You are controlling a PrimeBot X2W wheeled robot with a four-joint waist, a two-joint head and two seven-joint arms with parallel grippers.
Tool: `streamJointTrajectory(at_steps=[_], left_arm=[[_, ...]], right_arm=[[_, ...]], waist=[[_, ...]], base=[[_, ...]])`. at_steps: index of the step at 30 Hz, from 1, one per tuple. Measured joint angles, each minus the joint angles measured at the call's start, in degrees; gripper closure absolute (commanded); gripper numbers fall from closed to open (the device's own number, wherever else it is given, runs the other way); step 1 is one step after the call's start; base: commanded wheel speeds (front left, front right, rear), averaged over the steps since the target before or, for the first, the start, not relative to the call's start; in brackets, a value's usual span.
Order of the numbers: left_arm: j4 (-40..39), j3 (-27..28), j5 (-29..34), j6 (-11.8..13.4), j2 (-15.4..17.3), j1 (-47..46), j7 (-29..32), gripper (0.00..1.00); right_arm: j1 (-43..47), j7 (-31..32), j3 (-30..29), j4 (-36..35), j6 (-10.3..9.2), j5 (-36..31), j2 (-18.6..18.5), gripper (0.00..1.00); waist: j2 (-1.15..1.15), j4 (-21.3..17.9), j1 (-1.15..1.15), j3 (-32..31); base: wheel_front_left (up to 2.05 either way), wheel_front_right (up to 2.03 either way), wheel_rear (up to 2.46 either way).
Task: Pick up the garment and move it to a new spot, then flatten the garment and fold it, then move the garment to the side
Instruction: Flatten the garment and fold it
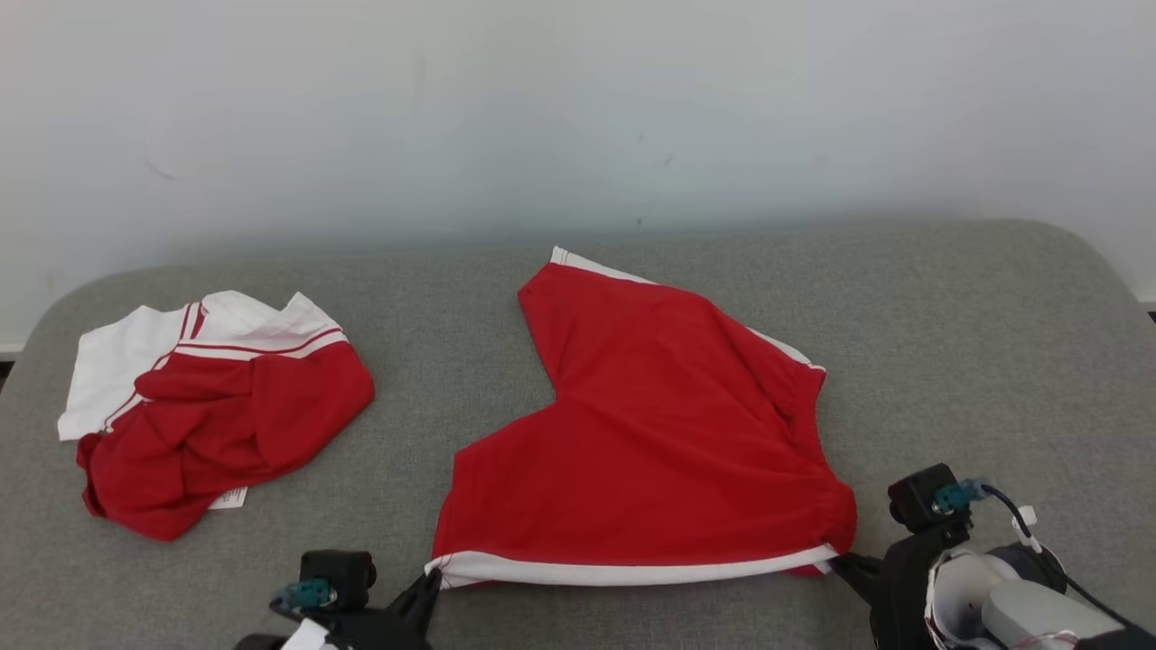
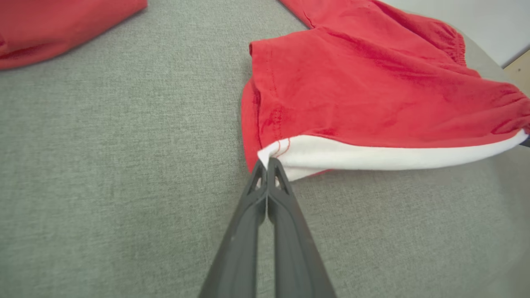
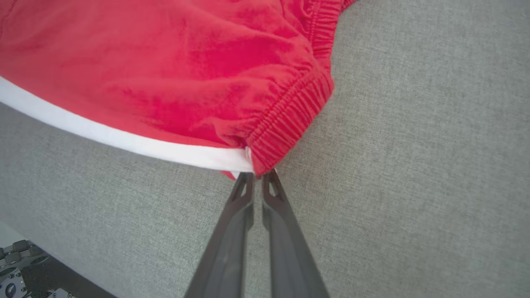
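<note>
left gripper (image 2: pixel 267 164) pinches garment (image 1: pixel 659 433) corner | right gripper (image 3: pixel 257 176) likewise | nipped cloth hidden

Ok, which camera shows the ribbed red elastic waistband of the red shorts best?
Right wrist view: the elastic waistband is close and sharp. Head view shows it small, at the right edge of the red shorts; left wrist view, distant gathers.

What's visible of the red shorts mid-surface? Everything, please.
The red shorts look like soft knit fabric, with a white band along the near edge and a gathered elastic waistband on the robot's right. One leg points toward the wall. They lie spread, mildly wrinkled, on the gray padded surface. The left fingers are shut on the near-left white corner, the right fingers on the near-right corner by the waistband. The white edge runs straight between them.
</note>
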Motion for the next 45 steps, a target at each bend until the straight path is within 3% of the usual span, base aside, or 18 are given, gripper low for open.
streamJointTrajectory(at_steps=[3,9,11,14,17,20,22,30,32,37,45], left_arm=[[0.05,-0.83,0.09,-0.04,0.34,-2.24,3.34,1.00],[0.66,-2.96,-1.04,-6.13,1.52,-11.95,15.16,1.00],[1.22,-0.92,-3.18,-8.14,1.44,-16.74,18.40,1.00],[2.29,2.45,-4.70,-8.58,1.26,-26.42,21.02,1.00],[4.95,8.40,-2.87,-6.39,0.14,-41.80,18.09,1.00],[5.00,13.10,0.97,-2.23,-1.21,-51.83,9.75,1.00],[3.75,14.61,2.65,-1.31,-2.13,-55.77,5.78,1.00],[3.07,10.40,6.47,-1.74,-2.75,-50.00,-1.22,1.00],[4.30,8.79,6.77,-3.04,-2.60,-46.14,-1.98,1.00],[7.15,6.44,6.13,-4.12,-2.98,-36.61,-3.45,1.00],[8.72,3.74,5.71,-5.60,-4.71,-26.20,-4.69,1.00]], right_arm=[[-2.70,3.10,0.59,-0.05,0.00,-0.07,-0.08,1.00],[-13.53,12.81,1.20,1.49,0.00,-0.07,0.58,1.00],[-18.60,15.75,0.69,2.64,0.00,-0.07,1.19,1.00],[-27.40,18.42,-0.93,4.61,0.21,-0.07,2.46,1.00],[-41.50,13.67,-6.19,7.93,0.04,-1.90,4.80,1.00],[-52.10,3.60,-10.60,8.89,-0.58,-6.03,4.48,1.00],[-55.79,-1.88,-11.65,8.16,-0.51,-8.23,3.63,1.00],[-47.82,-14.78,-7.79,9.93,2.19,-12.63,2.48,1.00],[-44.37,-17.00,-7.03,11.70,2.69,-12.62,2.48,1.00],[-35.87,-20.84,-4.83,14.25,3.61,-12.12,3.83,1.00],[-24.50,-21.41,-3.09,16.01,4.11,-9.67,4.83,1.00]], waist=[[0.00,-0.01,0.00,1.30],[0.00,-0.14,0.00,5.15],[0.01,-0.23,0.01,6.64],[0.01,-0.37,0.01,8.97],[0.01,-0.60,0.02,12.18],[0.01,-0.73,0.02,14.64],[0.00,-0.76,0.01,16.30],[0.02,-0.07,0.02,22.78],[0.02,0.28,0.02,23.83],[0.02,1.21,0.01,23.84],[0.01,1.16,-0.01,19.59]], base=[[0.00,0.00,0.00],[0.00,0.00,0.00],[0.00,0.00,0.00],[0.00,0.00,0.00],[0.00,0.00,0.00],[0.00,0.00,0.00],[0.00,0.00,0.00],[0.00,0.00,0.00],[0.00,0.00,0.00],[0.00,0.00,0.00],[0.00,0.00,0.00]])
